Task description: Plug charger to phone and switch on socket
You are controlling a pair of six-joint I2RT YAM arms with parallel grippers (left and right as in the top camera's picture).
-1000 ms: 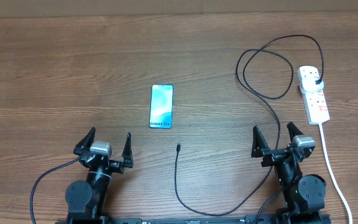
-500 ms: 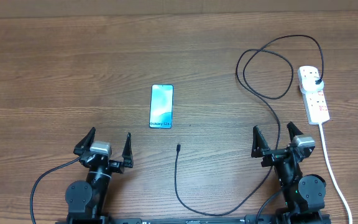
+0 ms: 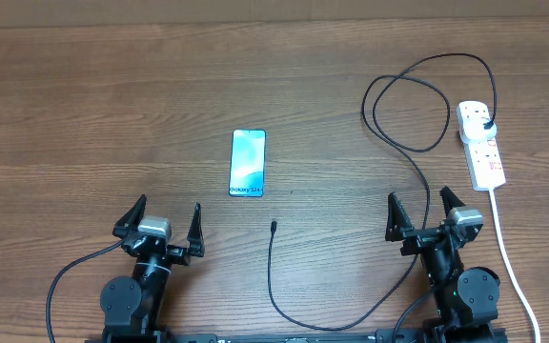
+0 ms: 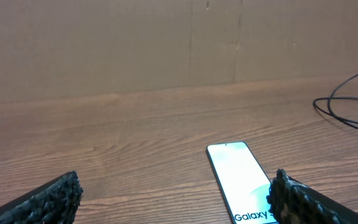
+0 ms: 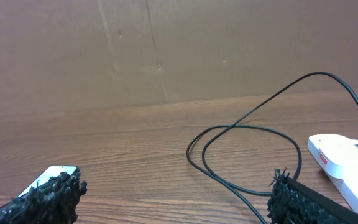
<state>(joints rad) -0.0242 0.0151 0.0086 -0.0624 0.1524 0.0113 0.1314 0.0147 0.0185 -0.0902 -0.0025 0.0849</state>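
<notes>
Floppy, light charger (image 3: 270,262): I'd pinch just behind its tip (image 3: 273,227), at the phone (image 3: 248,163)'s 5 o'clock. Left gripper (image 3: 168,214) and right gripper (image 3: 418,204) both have jaws spread, empty.

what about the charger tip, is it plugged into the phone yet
No, the charger tip lies loose, clearly apart from the phone.

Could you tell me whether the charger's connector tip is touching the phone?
Apart. The overhead view shows bare table between the charger's tip and the phone.
</notes>
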